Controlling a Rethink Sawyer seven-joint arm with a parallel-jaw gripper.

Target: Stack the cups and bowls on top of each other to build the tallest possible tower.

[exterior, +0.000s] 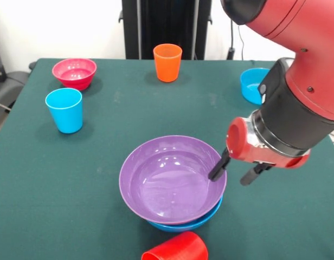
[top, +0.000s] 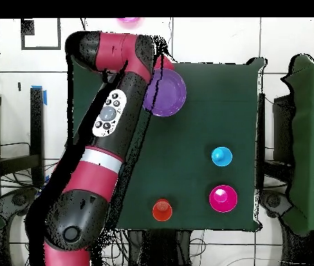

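A purple bowl (exterior: 167, 181) sits nested on a blue bowl (exterior: 183, 223) at the table's near middle, and the purple bowl also shows in the overhead view (top: 168, 93). My gripper (exterior: 229, 180) is open at the purple bowl's right rim, with one finger (exterior: 218, 168) inside the rim and the other outside. A red cup (exterior: 175, 249) lies on its side at the front edge. A light blue cup (exterior: 64, 110) (top: 221, 156) stands at the left. An orange cup (exterior: 167, 62) (top: 162, 210) stands at the far middle. In the overhead view the arm hides the gripper.
A pink bowl (exterior: 75, 73) (top: 223, 199) sits at the far left. Another blue bowl (exterior: 251, 84) sits at the far right, partly behind my arm. A pink object (top: 127, 21) shows at the overhead view's top edge, off the green table (exterior: 75, 179).
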